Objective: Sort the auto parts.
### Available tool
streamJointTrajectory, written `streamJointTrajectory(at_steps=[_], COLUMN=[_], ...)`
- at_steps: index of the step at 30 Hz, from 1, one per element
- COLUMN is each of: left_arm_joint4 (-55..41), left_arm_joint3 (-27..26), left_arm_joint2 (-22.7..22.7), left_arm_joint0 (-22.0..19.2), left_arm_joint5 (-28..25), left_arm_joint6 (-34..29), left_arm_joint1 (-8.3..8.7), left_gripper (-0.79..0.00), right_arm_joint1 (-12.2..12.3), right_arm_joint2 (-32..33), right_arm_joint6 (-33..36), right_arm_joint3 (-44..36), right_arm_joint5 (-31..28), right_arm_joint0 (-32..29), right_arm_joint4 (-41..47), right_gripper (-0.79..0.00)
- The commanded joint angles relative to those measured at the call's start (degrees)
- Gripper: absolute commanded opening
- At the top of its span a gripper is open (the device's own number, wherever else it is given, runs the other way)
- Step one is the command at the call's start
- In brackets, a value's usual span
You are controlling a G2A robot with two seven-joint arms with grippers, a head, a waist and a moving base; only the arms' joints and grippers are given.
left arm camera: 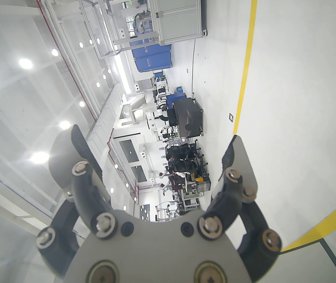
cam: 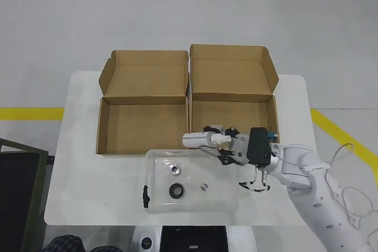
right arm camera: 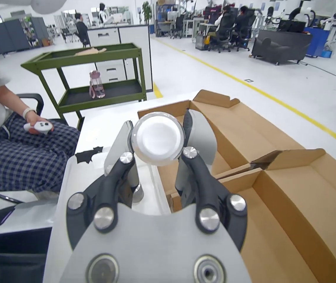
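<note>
Nearest on the white table (cam: pixel 75 189), a clear plastic tray (cam: pixel 220 201) holds a black ring (cam: pixel 176 190), a silver fitting (cam: pixel 174 169) and a smaller silver piece (cam: pixel 204 186). The right gripper (right arm camera: pixel 158 120) pinches a white cylindrical part (right arm camera: pixel 158 142), held level over the tray's far rim. This is at the near wall of the right-hand cardboard box (cam: pixel 239 113), beside the left-hand cardboard box (cam: pixel 145 129). The left gripper (left arm camera: pixel 156 136) has its fingers spread, holding nothing.

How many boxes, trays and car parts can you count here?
Cardboard boxes: 2
Clear tray: 1
Silver parts: 2
Black ring: 1
White part, held in the right hand: 1
Total: 7
</note>
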Motion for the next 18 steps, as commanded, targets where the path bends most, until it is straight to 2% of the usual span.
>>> streamJointTrajectory(at_steps=[1,9,18], left_arm_joint4=[0.00,0.00,0.00], left_arm_joint3=[0.00,0.00,0.00], left_arm_joint2=[0.00,0.00,0.00], left_arm_joint0=[0.00,0.00,0.00], left_arm_joint5=[0.00,0.00,0.00], left_arm_joint6=[0.00,0.00,0.00], left_arm_joint1=[0.00,0.00,0.00], left_gripper=[0.000,0.000,0.000], right_arm_joint1=[-0.01,0.19,0.14], right_arm_joint2=[0.67,4.17,6.78], right_arm_joint6=[-1.48,-4.96,-8.14], right_arm_joint3=[0.97,3.55,3.29], right_arm_joint5=[-0.39,-1.96,-0.64], right_arm_joint0=[-0.08,-0.85,-2.57], right_arm_joint4=[1.99,6.35,6.69], right_gripper=[-0.785,-0.785,-0.785])
